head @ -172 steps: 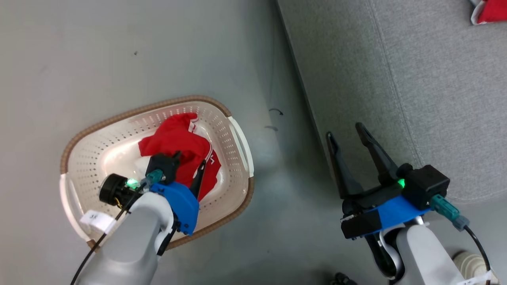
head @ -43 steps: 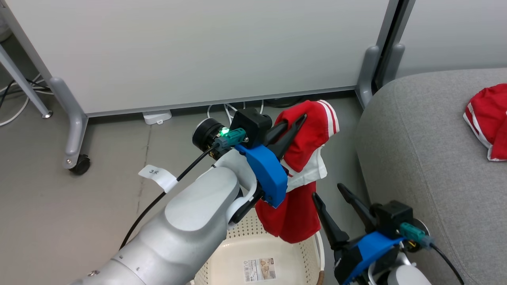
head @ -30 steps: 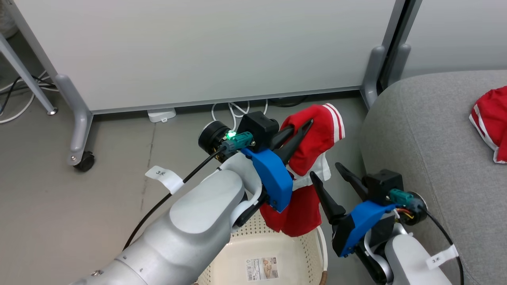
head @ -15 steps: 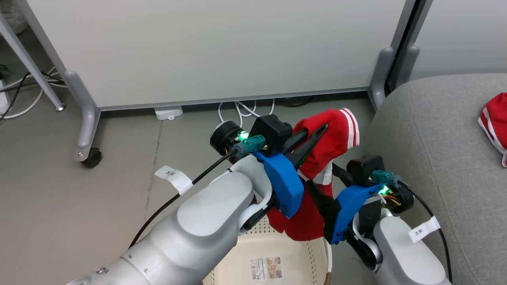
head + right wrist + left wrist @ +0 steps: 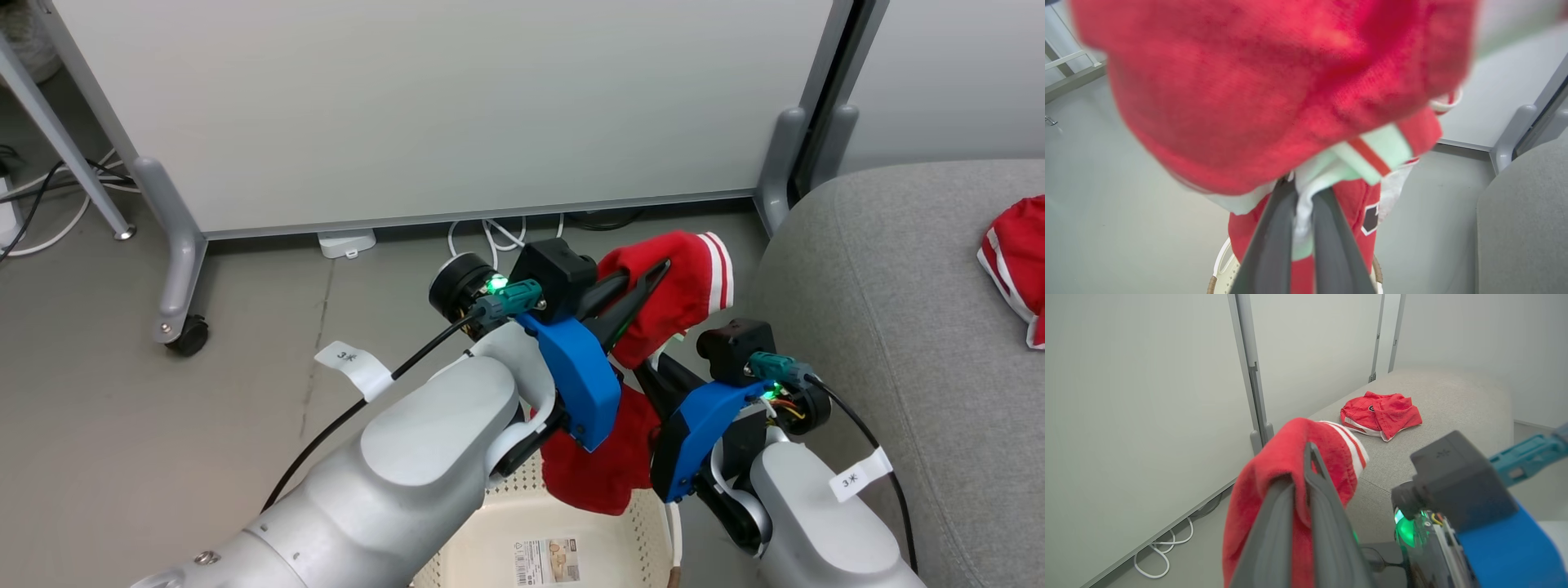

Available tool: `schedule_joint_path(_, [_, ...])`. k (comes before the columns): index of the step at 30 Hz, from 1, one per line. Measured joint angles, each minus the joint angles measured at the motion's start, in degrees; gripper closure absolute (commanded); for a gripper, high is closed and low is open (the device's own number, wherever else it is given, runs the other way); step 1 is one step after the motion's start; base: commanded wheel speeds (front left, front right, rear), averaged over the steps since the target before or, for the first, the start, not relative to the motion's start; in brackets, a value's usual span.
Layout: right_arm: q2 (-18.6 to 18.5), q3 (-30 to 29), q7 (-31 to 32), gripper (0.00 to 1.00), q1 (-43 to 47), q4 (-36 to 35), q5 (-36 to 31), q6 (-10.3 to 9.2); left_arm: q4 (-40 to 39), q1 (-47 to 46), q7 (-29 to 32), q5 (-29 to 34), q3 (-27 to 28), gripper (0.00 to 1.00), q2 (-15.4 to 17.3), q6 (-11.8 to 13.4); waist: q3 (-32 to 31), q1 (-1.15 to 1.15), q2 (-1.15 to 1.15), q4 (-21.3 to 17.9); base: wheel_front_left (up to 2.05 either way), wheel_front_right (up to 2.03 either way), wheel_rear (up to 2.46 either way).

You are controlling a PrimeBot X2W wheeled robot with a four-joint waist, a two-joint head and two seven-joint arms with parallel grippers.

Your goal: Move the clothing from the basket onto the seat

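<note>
clothing (image 5: 690, 286) clenched in left hand (image 5: 645, 278) above basket (image 5: 506, 531); right wrist view: right hand (image 5: 1303, 192) clamped onto its white trim; left wrist view: second garment (image 5: 1380, 414) on seat (image 5: 1453, 396).

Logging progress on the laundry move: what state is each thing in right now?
held garment: lifted, hanging over the basket.
left gripper: fingers shut on the held garment.
right gripper: fingers shut on its white trim.
basket: on the floor, visible bottom bare.
second garment: lying crumpled on the seat.
seat: bearing the second garment.
</note>
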Motion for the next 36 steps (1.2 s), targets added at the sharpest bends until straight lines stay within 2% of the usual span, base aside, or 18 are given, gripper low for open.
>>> schedule_joint_path(7, [-0.21,0.03,-1.93,1.00,-0.42,1.18,0.33,0.00,0.73,0.00,-0.36,-0.47,0.02,1.00,0.23,0.01,-0.09,0.00,0.00,-0.38,0.00,0.00,0.00])
schedule_joint_path(10, [-0.21,0.14,-2.33,1.00,-0.49,1.55,0.51,0.00,1.03,0.00,-0.41,-0.58,0.02,0.93,0.33,0.02,-0.06,0.00,0.00,-0.46,0.00,0.00,0.00])
schedule_joint_path(11, [-0.20,0.15,-2.48,1.00,-0.55,1.67,0.51,0.00,1.13,0.00,-0.42,-0.69,0.01,0.87,0.32,0.07,-0.03,0.00,0.00,-0.46,0.00,0.00,0.00])
schedule_joint_path(12, [-0.20,0.15,-2.56,1.00,-0.60,1.76,0.51,0.00,1.25,0.00,-0.43,-0.73,0.00,0.76,0.33,0.08,-0.01,0.00,0.00,-0.45,0.00,0.00,0.00])
schedule_joint_path(14, [-0.20,0.16,-2.92,1.00,-0.69,1.92,0.49,0.00,1.53,0.00,-0.54,-0.73,0.00,0.44,0.40,0.40,0.06,0.00,0.00,-0.44,0.00,0.00,0.00])
schedule_joint_path(15, [-0.20,0.15,-2.99,1.00,-0.83,1.92,0.49,0.00,1.68,0.00,-0.69,-0.71,-0.02,0.00,0.51,0.42,0.10,0.00,0.00,-0.44,0.00,0.00,0.00])
schedule_joint_path(26, [-0.22,-1.01,-3.77,1.00,-1.12,1.90,0.38,0.00,2.56,2.93,-2.34,-1.82,0.21,0.00,2.18,0.93,0.54,0.00,0.00,-0.52,0.00,0.00,0.00])
schedule_joint_path(36, [-0.47,-2.16,-3.92,1.00,-1.10,0.49,-0.27,0.00,-1.55,8.75,-5.56,-1.08,4.45,0.00,6.90,2.98,0.92,0.00,0.00,-0.98,0.00,0.00,0.00])
